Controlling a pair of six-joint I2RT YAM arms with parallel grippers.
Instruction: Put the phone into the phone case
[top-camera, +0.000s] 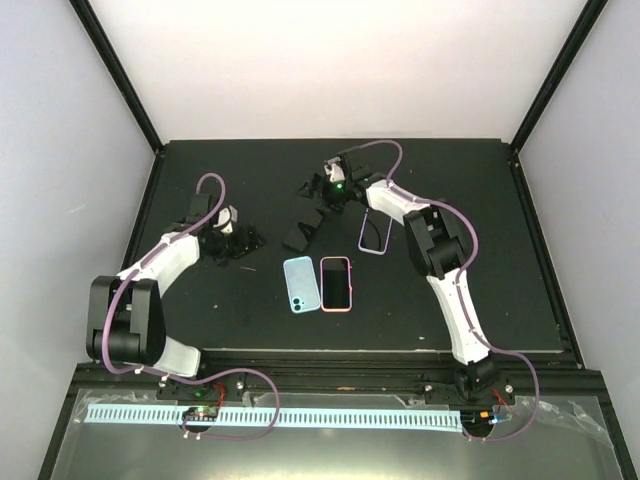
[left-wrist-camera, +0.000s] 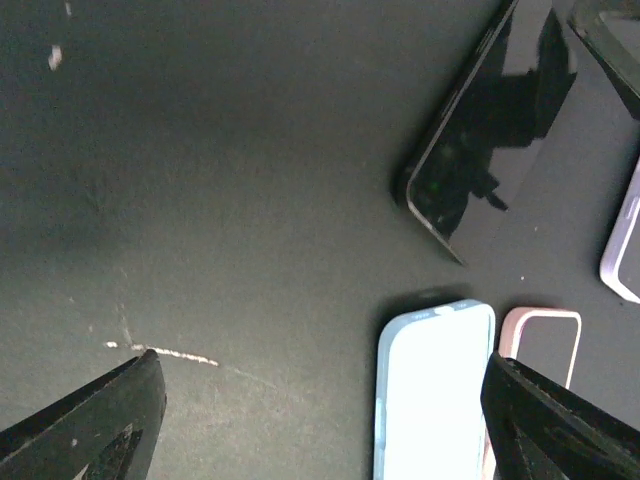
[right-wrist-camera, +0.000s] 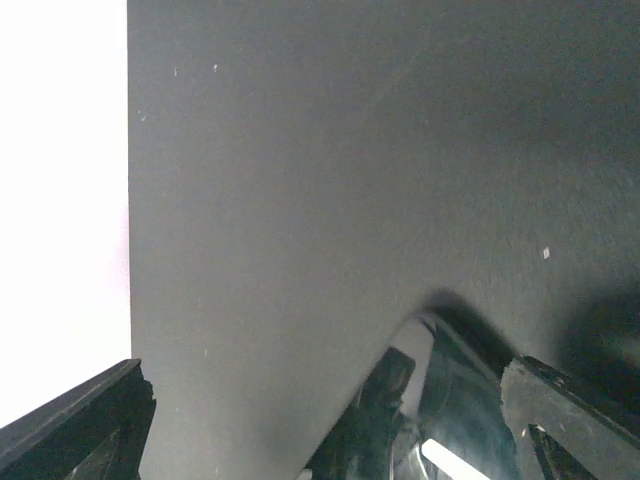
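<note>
table (top-camera: 200, 180): phone (left-wrist-camera: 490, 120) lies on it, long axis diagonal, between my two arms | lilac case (top-camera: 375, 232): near, to the phone's right | right gripper (right-wrist-camera: 322, 390): jaws spread, nearer, by the phone's far end, so likely its pick | left gripper (left-wrist-camera: 322, 375): jaws spread, phone ahead-right, apart

Robot lab cell, black table (top-camera: 505, 225), white enclosure walls (top-camera: 330, 60)
</note>
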